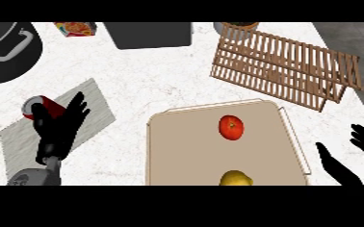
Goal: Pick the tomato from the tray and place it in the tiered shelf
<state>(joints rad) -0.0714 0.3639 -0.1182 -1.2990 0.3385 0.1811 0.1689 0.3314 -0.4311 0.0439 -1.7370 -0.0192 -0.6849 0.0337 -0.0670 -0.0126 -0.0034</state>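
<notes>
Inside the tray (177, 144) sit a tomato (232, 127) and lemon (235, 178); both robot hands (60, 122) (341, 166) spread, unladen.

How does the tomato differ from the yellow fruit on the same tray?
The tomato is red, while the yellow fruit is yellow. The tomato lies near the middle of the tray and shows whole; the yellow fruit lies at the tray's near edge and the view's lower border cuts it off. Both are roundish, rest on the tray, and no hand touches them.
</notes>
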